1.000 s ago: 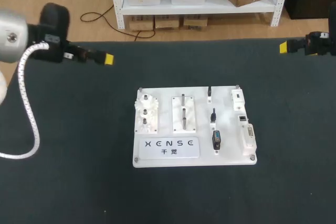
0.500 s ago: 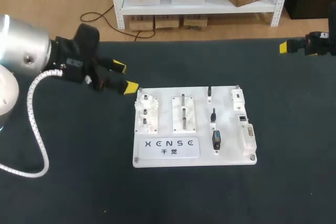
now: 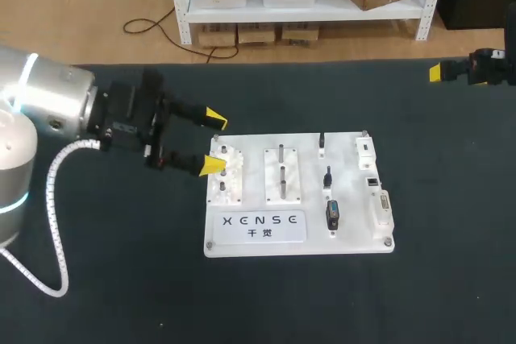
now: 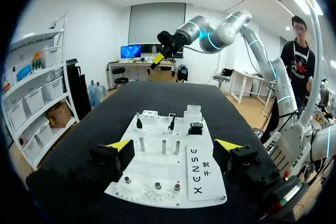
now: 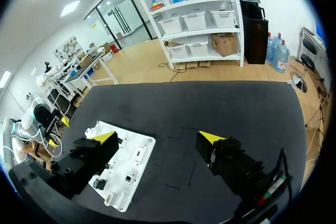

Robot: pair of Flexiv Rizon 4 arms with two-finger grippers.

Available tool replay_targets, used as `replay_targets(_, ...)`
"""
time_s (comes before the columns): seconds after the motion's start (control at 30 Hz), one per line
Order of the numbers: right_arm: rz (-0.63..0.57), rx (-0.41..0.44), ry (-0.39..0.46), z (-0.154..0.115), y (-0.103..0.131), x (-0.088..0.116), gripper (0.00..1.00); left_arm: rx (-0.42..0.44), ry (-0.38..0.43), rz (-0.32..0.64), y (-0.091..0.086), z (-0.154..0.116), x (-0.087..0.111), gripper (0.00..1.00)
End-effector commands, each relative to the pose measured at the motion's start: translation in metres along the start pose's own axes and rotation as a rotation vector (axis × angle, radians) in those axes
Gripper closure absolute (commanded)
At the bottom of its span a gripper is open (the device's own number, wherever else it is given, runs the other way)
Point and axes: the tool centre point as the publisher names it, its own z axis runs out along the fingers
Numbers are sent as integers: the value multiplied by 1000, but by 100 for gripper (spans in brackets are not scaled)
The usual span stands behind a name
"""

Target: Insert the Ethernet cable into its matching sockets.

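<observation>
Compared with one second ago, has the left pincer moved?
Yes. In the head view the left pincer went right and down, from well clear of the white board to its left edge, and it is open.

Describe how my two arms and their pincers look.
The left arm is a thick silver tube with a glowing blue ring, a white ribbed cable and a black wrist block. The left pincer has two black fingers with bright yellow wedge tips. The right arm is likewise silver with blue rings, and the right pincer matches the left.
</observation>
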Motion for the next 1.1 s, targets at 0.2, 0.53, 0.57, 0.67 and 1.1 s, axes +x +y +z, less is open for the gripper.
replay_targets(0.2,-1,-2,0,0,0,0,0,-33,-27,15,-10,26,5,0)
replay_targets(0.53,-1,-2,0,0,0,0,0,-57,15,19,-14,36,11,0)
replay_targets(0.57,-1,-2,0,0,0,0,0,-63,23,19,-14,36,11,0)
replay_targets(0.67,-1,-2,0,0,0,0,0,-81,42,16,-15,37,12,0)
replay_targets(1.1,-1,-2,0,0,0,0,0,-81,42,16,-15,37,12,0)
